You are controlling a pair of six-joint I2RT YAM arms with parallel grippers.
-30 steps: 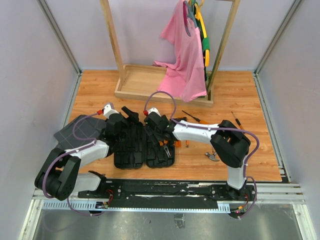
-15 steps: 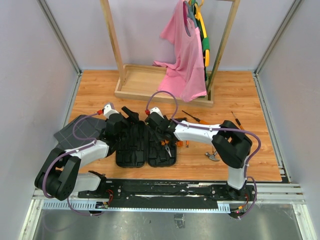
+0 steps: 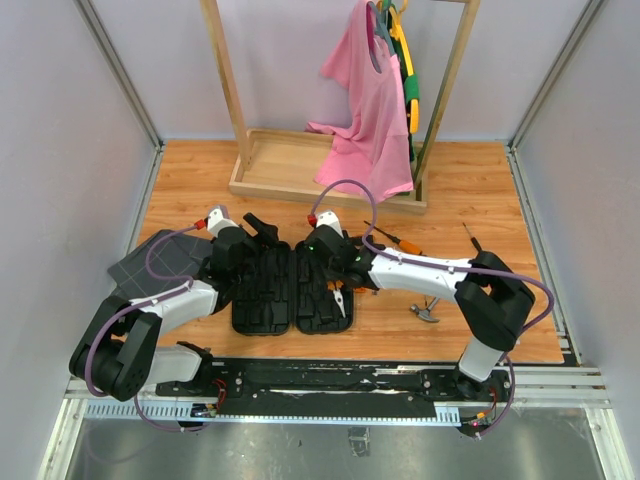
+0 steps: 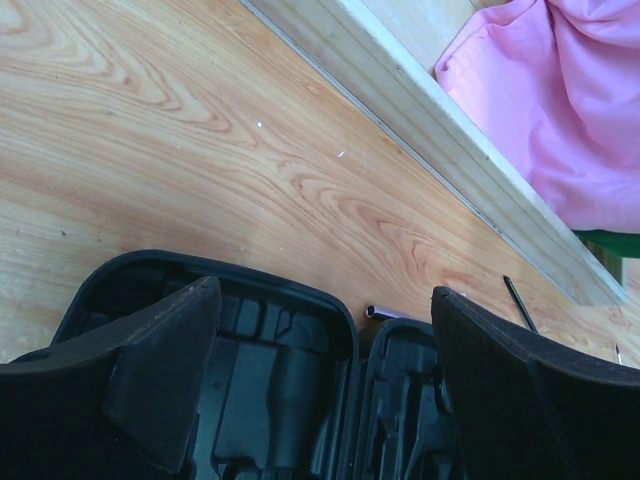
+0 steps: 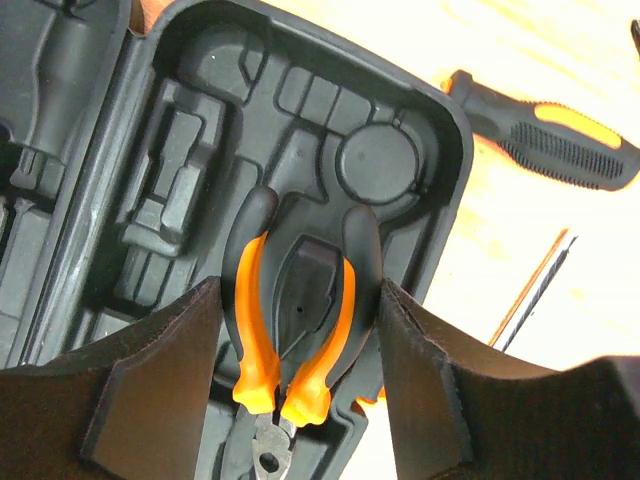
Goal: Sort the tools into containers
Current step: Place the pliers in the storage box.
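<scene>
Right gripper (image 5: 300, 290) was found closed across the pliers (image 5: 252, 330), with one finger set against the outer face of each orange-and-black handle. The pliers were noted in the right half of the open tool case (image 5: 170, 150), along its right edge and over a moulded recess. Whether they were fully seated could not be told. Left gripper (image 4: 325, 300) was recorded wide open and empty above the far edge of the case's left half. The case was sited near the near edge of the table (image 3: 480, 190).

The pliers were judged stiff, steel and nose-heavy, with sleeved handles unlikely to slip. Hold was judged best taken mid-handle, across both handles, the pivot being expected to close under squeeze. A screwdriver (image 5: 545, 135) was noted on the table just beside the case's corner.
</scene>
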